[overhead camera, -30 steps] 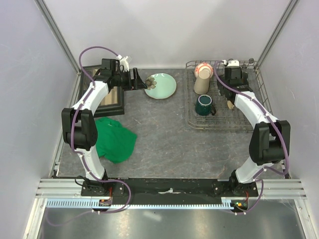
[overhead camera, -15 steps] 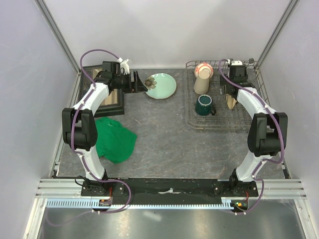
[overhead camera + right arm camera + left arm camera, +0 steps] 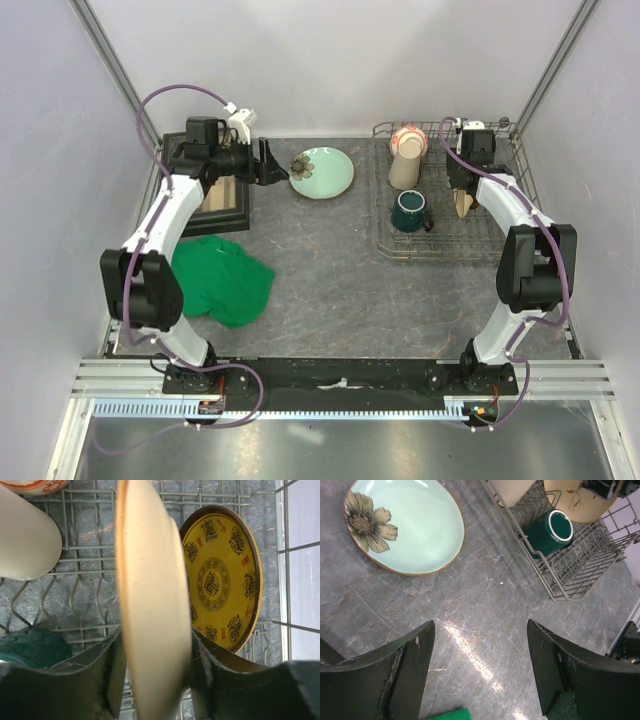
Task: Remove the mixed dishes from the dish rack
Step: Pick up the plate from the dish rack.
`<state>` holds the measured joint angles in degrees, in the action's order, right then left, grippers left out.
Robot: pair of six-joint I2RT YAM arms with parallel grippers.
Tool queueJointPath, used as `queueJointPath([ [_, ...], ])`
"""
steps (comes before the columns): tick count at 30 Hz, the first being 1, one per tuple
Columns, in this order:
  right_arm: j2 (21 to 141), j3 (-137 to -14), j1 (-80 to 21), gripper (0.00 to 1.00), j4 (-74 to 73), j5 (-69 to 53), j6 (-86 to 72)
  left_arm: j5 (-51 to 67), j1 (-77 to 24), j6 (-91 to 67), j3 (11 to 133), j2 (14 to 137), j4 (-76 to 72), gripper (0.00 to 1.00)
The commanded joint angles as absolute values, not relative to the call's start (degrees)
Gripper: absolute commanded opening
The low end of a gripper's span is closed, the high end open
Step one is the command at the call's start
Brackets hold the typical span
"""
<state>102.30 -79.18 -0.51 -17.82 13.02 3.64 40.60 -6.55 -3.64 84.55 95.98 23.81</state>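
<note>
Only a flowered plate [image 3: 405,525] is out, ahead of the spread, empty left fingers [image 3: 405,680]; right fingers [image 3: 95,680] clasp a cream plate [image 3: 150,605], one of five racked.

Nothing readable here, folks
Closest thing is the yellow plate [image 3: 220,580]: dark seal-style medallions that might be stylised characters, but I can't make any of them out.

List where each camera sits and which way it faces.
Top external: above and behind, looking down on the table; left arm and right arm show.
Left wrist: over the table, facing down at the flower plate and mug; open fingers at bottom.
Right wrist: in the dish rack, facing the cream plate its fingers grip, yellow plate behind.
Top and left wrist share flower plate and mug.
</note>
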Motion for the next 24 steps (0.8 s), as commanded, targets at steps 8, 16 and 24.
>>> queueJointPath([
  [8,101.6,-80.1,-0.4,0.43,-16.3,14.1,5.4,36.8,-5.2,1.1,84.5,85.5,32.2,0.81],
  [16,101.7,-81.9,-0.4,0.21,-16.3,14.2,5.3,35.6,-5.1,1.6,83.8,81.7,33.3,0.81],
  [24,101.1,-85.8,-0.4,0.03,-18.9,13.5,5.3,35.7,-4.8,0.5,83.0,80.7,31.6,0.81],
])
